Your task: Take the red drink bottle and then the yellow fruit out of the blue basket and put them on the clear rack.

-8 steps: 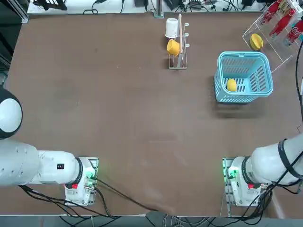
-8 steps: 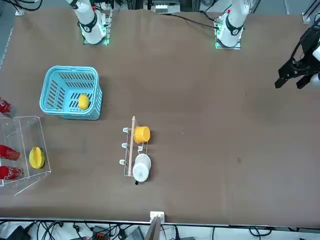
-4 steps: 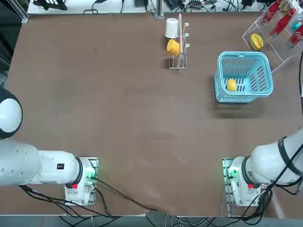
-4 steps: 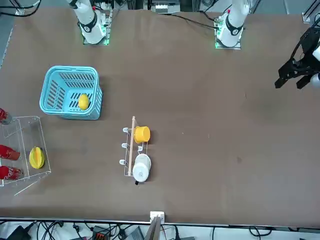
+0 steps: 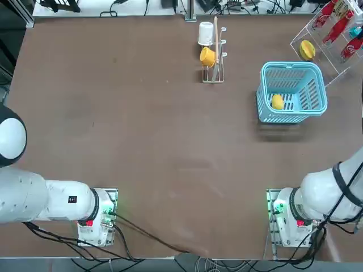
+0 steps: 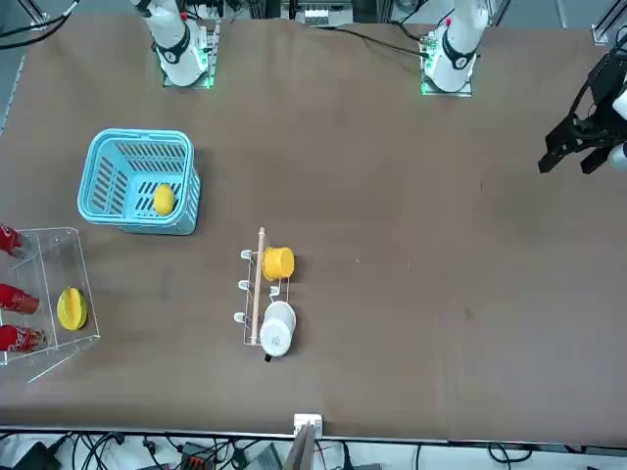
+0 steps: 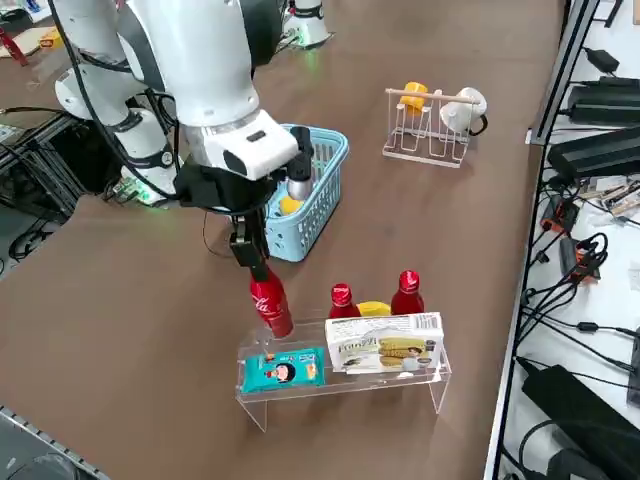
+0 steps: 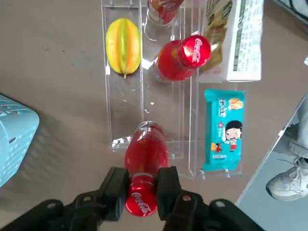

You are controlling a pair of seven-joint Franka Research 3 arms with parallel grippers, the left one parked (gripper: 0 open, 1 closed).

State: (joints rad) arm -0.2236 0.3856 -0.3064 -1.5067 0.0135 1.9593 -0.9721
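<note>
1. Since the earlier top frame, the red drink bottle [image 8: 146,159] sits lower at the right edge, over the clear rack [image 8: 122,101].
2. Right gripper [image 8: 142,186], bottom centre of the wrist view, is clamped on the bottle's cap; the base hangs at the rack's end bay.
3. Risk: the bottle hangs tilted, so releasing now could tip it off the rack edge.
4. Risk: it could knock the neighbouring red bottle [image 8: 182,58].
5. Yellow fruit [image 5: 277,101] remains in the blue basket [image 5: 293,68], upper right of the top view.

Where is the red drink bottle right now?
In the right side view, the red drink bottle hangs from the right tool, shut on its cap, at the clear rack's near end.
</note>
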